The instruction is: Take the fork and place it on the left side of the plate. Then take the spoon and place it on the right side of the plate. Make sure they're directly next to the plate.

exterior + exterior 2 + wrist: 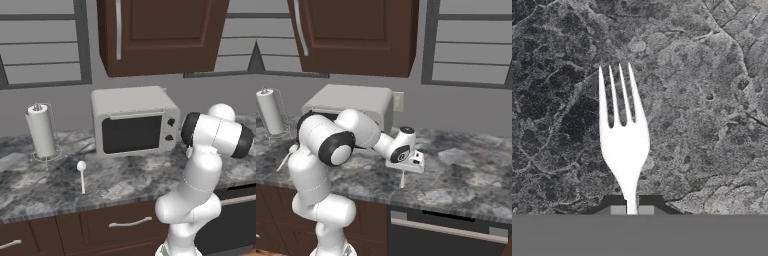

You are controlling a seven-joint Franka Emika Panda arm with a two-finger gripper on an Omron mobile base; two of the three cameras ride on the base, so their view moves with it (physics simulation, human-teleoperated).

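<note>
The hand (631, 210) is clamped on the handle of the slender whitish-grey fork (624, 140), its long axis running straight out from the fingertips, tines foremost, over the mottled grey stone table (712, 100); round-bowled whitish spoon (81, 175) lies well apart.

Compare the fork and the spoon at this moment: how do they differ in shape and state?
The fork ends in four long tines; the spoon ends in a round, ball-like bowl. The fork's handle sits between the shut fingers of the hand, while the spoon lies free on the counter, in front of the paper towel holder. Both are whitish with thin straight handles.
</note>
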